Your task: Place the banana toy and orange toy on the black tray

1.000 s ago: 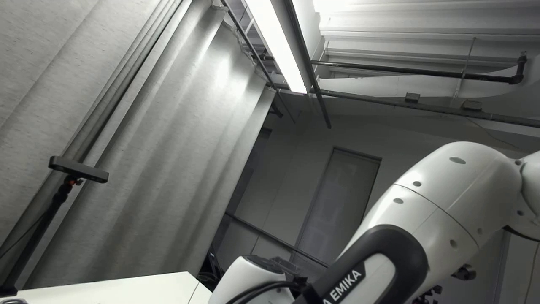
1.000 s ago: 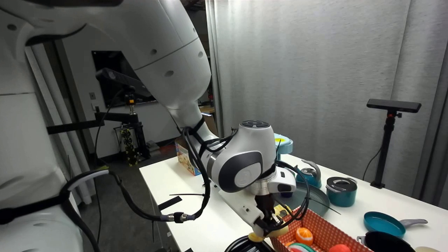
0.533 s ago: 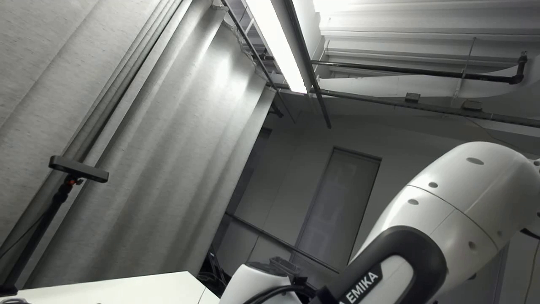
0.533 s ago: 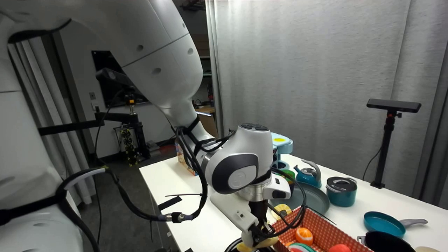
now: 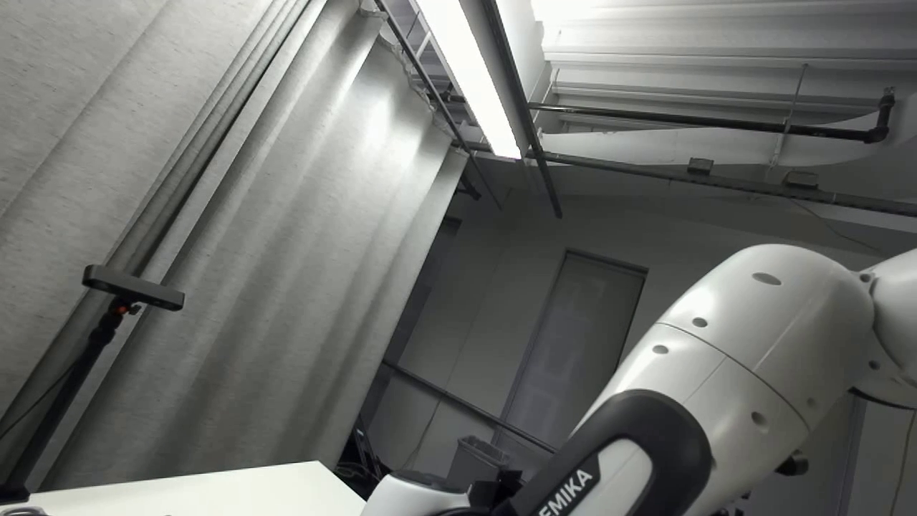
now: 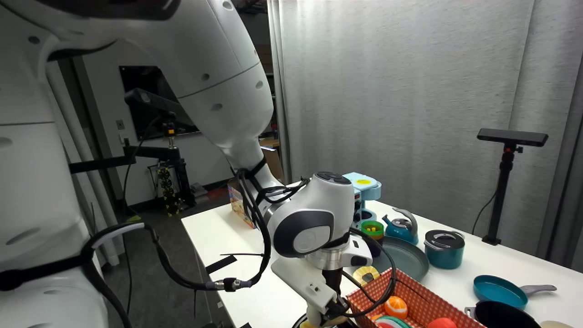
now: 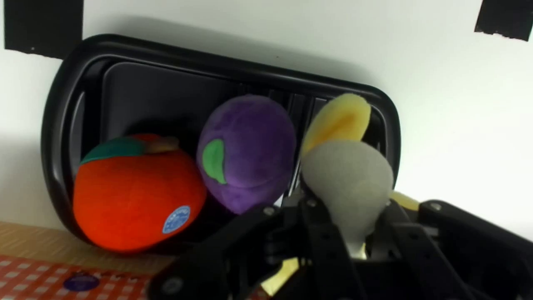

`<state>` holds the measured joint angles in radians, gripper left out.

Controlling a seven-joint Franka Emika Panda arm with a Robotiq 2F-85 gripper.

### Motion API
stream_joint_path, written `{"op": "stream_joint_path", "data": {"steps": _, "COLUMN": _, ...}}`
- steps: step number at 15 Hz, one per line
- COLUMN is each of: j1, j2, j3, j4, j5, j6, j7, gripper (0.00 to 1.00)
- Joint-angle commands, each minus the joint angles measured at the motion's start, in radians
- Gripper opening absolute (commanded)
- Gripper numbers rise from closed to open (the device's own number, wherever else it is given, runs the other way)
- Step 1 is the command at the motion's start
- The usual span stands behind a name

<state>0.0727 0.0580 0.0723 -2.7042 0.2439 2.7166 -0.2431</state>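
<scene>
Arm bent low, gripper pointing down, clenched on the banana toy above the black tray
The tray below holds a purple plush and red-orange plush; just beside the gripper, a checkered box holds the orange toy

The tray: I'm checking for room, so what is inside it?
In the wrist view, a red-orange toy and a purple toy sit in the tray. The gripper and banana hide much of its lower right; what lies behind them, or under the toys, cannot be seen.
</scene>
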Motion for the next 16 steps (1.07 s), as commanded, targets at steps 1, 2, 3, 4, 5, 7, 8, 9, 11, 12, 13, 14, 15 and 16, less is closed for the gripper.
{"op": "stream_joint_path", "data": {"steps": 1, "j1": -0.011, "j2": 0.054, "j3": 0.023, "j4": 0.05, "j5": 0.025, "j6": -0.035, "j7": -0.04, "gripper": 0.04}}
{"op": "stream_joint_path", "data": {"steps": 2, "j1": -0.014, "j2": 0.064, "j3": 0.028, "j4": 0.056, "j5": 0.019, "j6": -0.037, "j7": -0.039, "gripper": 0.3}}
{"op": "stream_joint_path", "data": {"steps": 3, "j1": -0.016, "j2": 0.073, "j3": 0.032, "j4": 0.063, "j5": 0.013, "j6": -0.039, "j7": -0.038, "gripper": 0.41}}
{"op": "stream_joint_path", "data": {"steps": 4, "j1": -0.018, "j2": 0.081, "j3": 0.035, "j4": 0.069, "j5": 0.006, "j6": -0.04, "j7": -0.036, "gripper": 0.47}}
{"op": "stream_joint_path", "data": {"steps": 5, "j1": -0.02, "j2": 0.086, "j3": 0.038, "j4": 0.074, "j5": 0.0, "j6": -0.04, "j7": -0.035, "gripper": 0.55}}
{"op": "stream_joint_path", "data": {"steps": 7, "j1": -0.022, "j2": 0.089, "j3": 0.041, "j4": 0.081, "j5": -0.009, "j6": -0.037, "j7": -0.033, "gripper": 0.7}}
{"op": "stream_joint_path", "data": {"steps": 8, "j1": -0.023, "j2": 0.087, "j3": 0.041, "j4": 0.083, "j5": -0.016, "j6": -0.034, "j7": -0.03, "gripper": 0.78}}
{"op": "stream_joint_path", "data": {"steps": 9, "j1": -0.024, "j2": 0.085, "j3": 0.041, "j4": 0.086, "j5": -0.018, "j6": -0.033, "j7": -0.03, "gripper": 0.84}}
{"op": "stream_joint_path", "data": {"steps": 11, "j1": -0.026, "j2": 0.074, "j3": 0.039, "j4": 0.089, "j5": -0.019, "j6": -0.033, "j7": -0.027, "gripper": 0.98}}
{"op": "stream_joint_path", "data": {"steps": 12, "j1": -0.029, "j2": 0.07, "j3": 0.039, "j4": 0.092, "j5": -0.012, "j6": -0.034, "j7": -0.03, "gripper": 1.0}}
{"op": "stream_joint_path", "data": {"steps": 13, "j1": -0.031, "j2": 0.064, "j3": 0.038, "j4": 0.092, "j5": -0.013, "j6": -0.027, "j7": -0.03, "gripper": 1.0}}
{"op": "stream_joint_path", "data": {"steps": 14, "j1": -0.03, "j2": 0.059, "j3": 0.035, "j4": 0.093, "j5": -0.021, "j6": -0.016, "j7": -0.027, "gripper": 1.0}}
{"op": "stream_joint_path", "data": {"steps": 15, "j1": -0.031, "j2": 0.051, "j3": 0.032, "j4": 0.094, "j5": -0.026, "j6": 0.002, "j7": -0.024, "gripper": 1.0}}
{"op": "stream_joint_path", "data": {"steps": 16, "j1": -0.032, "j2": 0.042, "j3": 0.029, "j4": 0.098, "j5": -0.03, "j6": 0.019, "j7": -0.022, "gripper": 1.0}}
